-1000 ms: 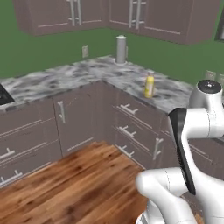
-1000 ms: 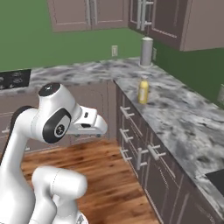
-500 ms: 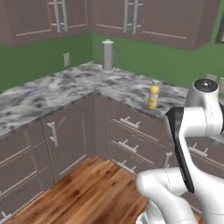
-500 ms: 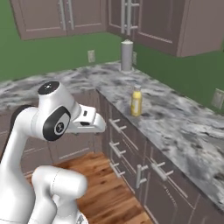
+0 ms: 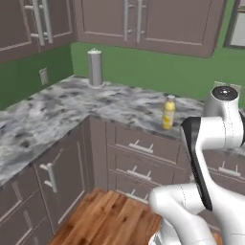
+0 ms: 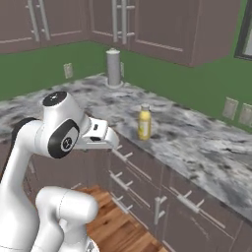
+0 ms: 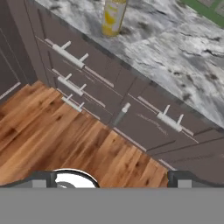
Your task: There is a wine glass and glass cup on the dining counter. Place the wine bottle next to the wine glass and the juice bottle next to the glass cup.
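Most of the room has slid sideways across both base views since half a second back, so the base has turned; the things themselves sit where they did. The juice bottle, which stood right of centre in the left base view, still sits about there, and the grey cylinder canister has shifted left, now just left of centre against the green wall. The juice bottle stands upright near the front edge of the marbled worktop, above the brown drawers, well apart from the canister in the corner. It is yellow-orange with a pale cap; what is inside it I cannot tell beyond the colour. From the right base view the same bottle stands on the worktop past the arm's elbow, with the canister behind it by the wall. The hand view looks down over the wooden floor and drawer fronts, with the lower part of the bottle at the top edge. The gripper is spread wide with nothing between its fingertips, holding nothing
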Controlling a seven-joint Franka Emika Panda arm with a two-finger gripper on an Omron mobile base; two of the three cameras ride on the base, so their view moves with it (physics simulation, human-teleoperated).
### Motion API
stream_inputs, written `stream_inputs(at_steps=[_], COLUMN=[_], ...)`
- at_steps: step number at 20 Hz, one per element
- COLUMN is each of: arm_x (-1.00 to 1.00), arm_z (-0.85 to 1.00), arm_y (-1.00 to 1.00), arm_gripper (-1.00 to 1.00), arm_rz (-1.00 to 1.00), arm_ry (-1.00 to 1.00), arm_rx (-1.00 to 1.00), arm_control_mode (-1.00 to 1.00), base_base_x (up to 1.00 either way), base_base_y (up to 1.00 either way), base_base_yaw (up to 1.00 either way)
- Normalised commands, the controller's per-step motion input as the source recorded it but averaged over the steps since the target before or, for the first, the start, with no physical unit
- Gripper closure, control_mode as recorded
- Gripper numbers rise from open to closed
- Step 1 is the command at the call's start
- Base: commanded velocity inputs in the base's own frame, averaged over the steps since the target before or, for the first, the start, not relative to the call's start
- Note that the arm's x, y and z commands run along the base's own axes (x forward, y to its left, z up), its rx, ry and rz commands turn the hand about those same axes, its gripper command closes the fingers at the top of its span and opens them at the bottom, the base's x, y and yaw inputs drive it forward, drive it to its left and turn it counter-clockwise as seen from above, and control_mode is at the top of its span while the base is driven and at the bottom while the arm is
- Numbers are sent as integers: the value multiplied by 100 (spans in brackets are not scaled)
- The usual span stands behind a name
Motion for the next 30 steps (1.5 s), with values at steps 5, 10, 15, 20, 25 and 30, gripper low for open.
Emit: stream_inputs(at_steps=[5,10,15,20,25,30], arm_x=[0,0,0,0,0,0], arm_z=[0,0,0,0,0,0], arm_y=[0,0,0,0,0,0], arm_gripper=[-100,-100,-100,-100,-100,-100], arm_rz=[0,0,0,0,0,0], arm_ry=[0,0,0,0,0,0], arm_rx=[0,0,0,0,0,0], arm_control_mode=[100,100,100,100,100,100], base_base_x=[58,49,48,49,49,56], base_base_y=[39,39,39,57,55,31], base_base_yaw=[-46,-51,-50,-26,-20,-20])
